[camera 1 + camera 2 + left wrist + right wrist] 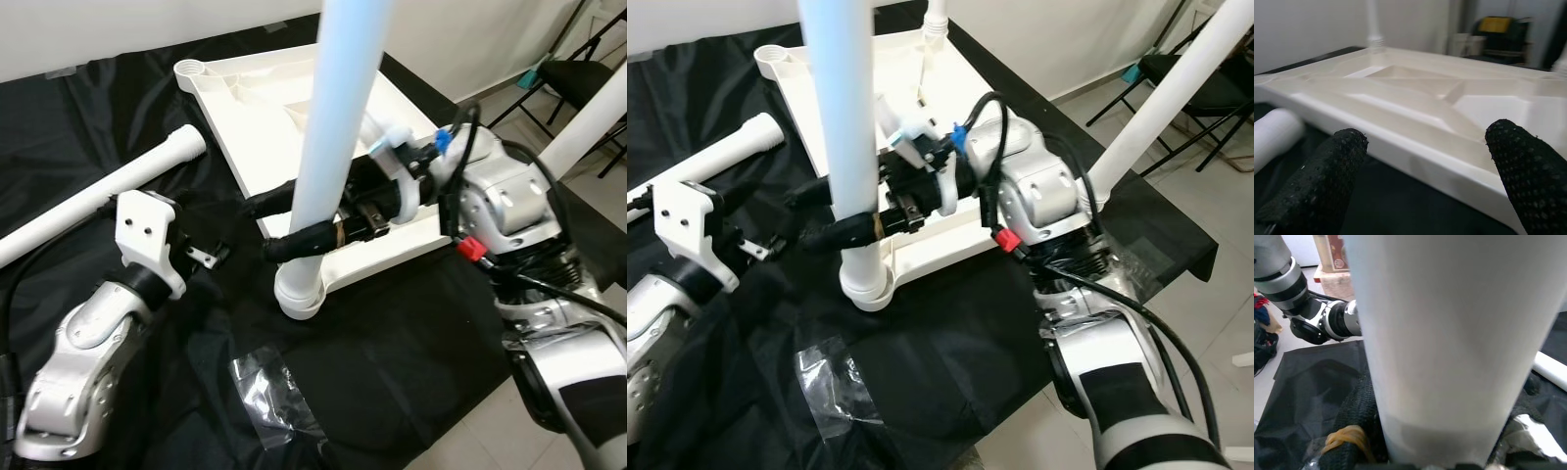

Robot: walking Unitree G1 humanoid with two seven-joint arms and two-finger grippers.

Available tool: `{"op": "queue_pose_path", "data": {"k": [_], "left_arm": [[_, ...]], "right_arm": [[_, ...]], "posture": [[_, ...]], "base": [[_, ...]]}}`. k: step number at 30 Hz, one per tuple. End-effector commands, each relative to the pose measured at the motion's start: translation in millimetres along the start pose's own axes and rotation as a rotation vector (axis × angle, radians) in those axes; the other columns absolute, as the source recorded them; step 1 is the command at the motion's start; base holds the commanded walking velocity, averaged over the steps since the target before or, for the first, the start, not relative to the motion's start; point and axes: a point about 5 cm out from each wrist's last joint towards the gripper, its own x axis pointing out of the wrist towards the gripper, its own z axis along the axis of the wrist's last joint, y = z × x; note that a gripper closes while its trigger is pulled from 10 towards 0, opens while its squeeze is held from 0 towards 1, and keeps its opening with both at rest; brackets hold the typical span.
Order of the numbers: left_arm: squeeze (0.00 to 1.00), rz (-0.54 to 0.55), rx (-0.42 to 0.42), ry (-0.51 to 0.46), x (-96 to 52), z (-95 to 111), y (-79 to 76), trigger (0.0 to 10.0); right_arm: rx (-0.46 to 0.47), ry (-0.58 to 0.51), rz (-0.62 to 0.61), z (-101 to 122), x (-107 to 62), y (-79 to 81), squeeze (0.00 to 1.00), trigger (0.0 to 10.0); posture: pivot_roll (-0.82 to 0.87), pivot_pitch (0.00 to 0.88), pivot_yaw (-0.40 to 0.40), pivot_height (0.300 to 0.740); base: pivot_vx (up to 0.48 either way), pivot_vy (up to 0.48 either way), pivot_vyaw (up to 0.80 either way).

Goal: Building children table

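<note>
The white tabletop lies upside down on a black cloth. A white leg stands upright in the socket at its near corner. My right gripper is shut on this leg just above the socket, one black finger on each side; the leg is seen close up in the right wrist view. My left gripper hovers open and low beside the tabletop's edge, its fingers wide apart with nothing between them. A second leg lies loose on the cloth at the left.
Another white leg rises at a slant behind my right arm, and one more stands at the far corner. Crumpled clear plastic lies on the cloth near me. A black chair stands on the floor to the right.
</note>
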Motion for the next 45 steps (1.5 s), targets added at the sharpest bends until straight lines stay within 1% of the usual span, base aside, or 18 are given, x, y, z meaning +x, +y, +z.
{"op": "queue_pose_path", "data": {"k": [1,3,5,7,12,18,20,26,28,32,34,36,43,45], "left_arm": [[0.0,-0.072,-0.003,-0.02,-4.7,4,-1.5,10.0],[0.0,-0.113,0.006,-0.046,-10.4,12,5.7,10.0],[0.0,-0.113,0.006,-0.046,-10.4,12,5.7,10.0],[0.0,-0.136,0.004,-0.055,-13.6,15,9.6,10.0],[0.0,-0.178,-0.01,-0.046,-17.5,14,5.9,10.0],[0.0,-0.182,-0.022,-0.042,-20.0,11,4.1,10.0],[0.0,-0.179,-0.032,-0.037,-21.7,8,3.7,10.0],[0.0,-0.17,-0.042,-0.039,-21.4,6,2.5,10.0],[0.0,-0.17,-0.042,-0.039,-21.4,6,2.5,10.0],[0.0,-0.169,-0.052,-0.043,-20.4,4,-0.3,10.0],[0.0,-0.169,-0.052,-0.043,-20.4,4,-0.3,10.0],[0.0,-0.173,-0.059,-0.047,-20.1,3,-2.3,10.0],[0.0,-0.179,-0.061,-0.051,-20.3,4,-3.4,10.0],[0.0,-0.184,-0.056,-0.056,-21.0,6,-2.1,10.0]], "right_arm": [[-0.001,0.008,-0.005,0,-3.4,1.4,0.0,10.0],[-0.003,0.012,-0.012,1,-6.2,0.5,0.0,10.0],[-0.003,0.012,-0.012,1,-6.2,0.5,0.0,10.0],[-0.004,0.015,-0.011,2,-6.8,0.6,0.0,10.0],[0.003,-0.001,0.001,0,-2.2,3.3,0.0,10.0],[0.015,-0.029,0.005,-3,5.5,4.7,0.0,10.0],[0.027,-0.037,0.035,-5,12.1,7.3,0.0,10.0],[0.039,-0.02,0.07,-8,17.0,10.6,0.0,10.0],[0.039,-0.02,0.07,-8,17.0,10.6,0.0,10.0],[0.052,0.03,0.078,-12,15.0,11.3,0.0,10.0],[0.052,0.03,0.078,-12,15.0,11.3,0.0,10.0],[0.054,0.054,0.058,-12,11.5,9.4,0.0,10.0],[0.053,0.06,0.042,-11,9.3,8.0,0.0,10.0],[0.048,0.056,0.017,-10,6.6,5.8,0.0,10.0]], "posture": [[0.02,0.23,-0.076,0.74],[0.02,0.23,-0.076,0.74],[0.02,0.23,-0.076,0.74],[0.02,0.231,-0.076,0.74],[0.02,0.233,-0.076,0.74],[0.02,0.237,-0.078,0.74],[0.02,0.239,-0.08,0.74],[0.02,0.242,-0.086,0.74],[0.02,0.242,-0.086,0.74],[0.01,0.242,-0.089,0.74],[0.01,0.242,-0.089,0.74],[0.01,0.241,-0.089,0.74],[0.0,0.237,-0.091,0.74],[0.01,0.237,-0.091,0.74]], "base": [[0.0,0.0,0.0],[0.0,0.0,0.0],[0.0,0.0,0.0],[0.0,0.0,0.0],[0.0,0.0,0.0],[0.0,0.0,0.0],[0.0,0.0,0.0],[0.0,0.0,0.0],[0.0,0.0,0.0],[0.0,0.0,0.0],[0.0,0.0,0.0],[0.0,0.0,0.0],[0.0,0.0,0.0],[0.0,0.0,0.0]]}}
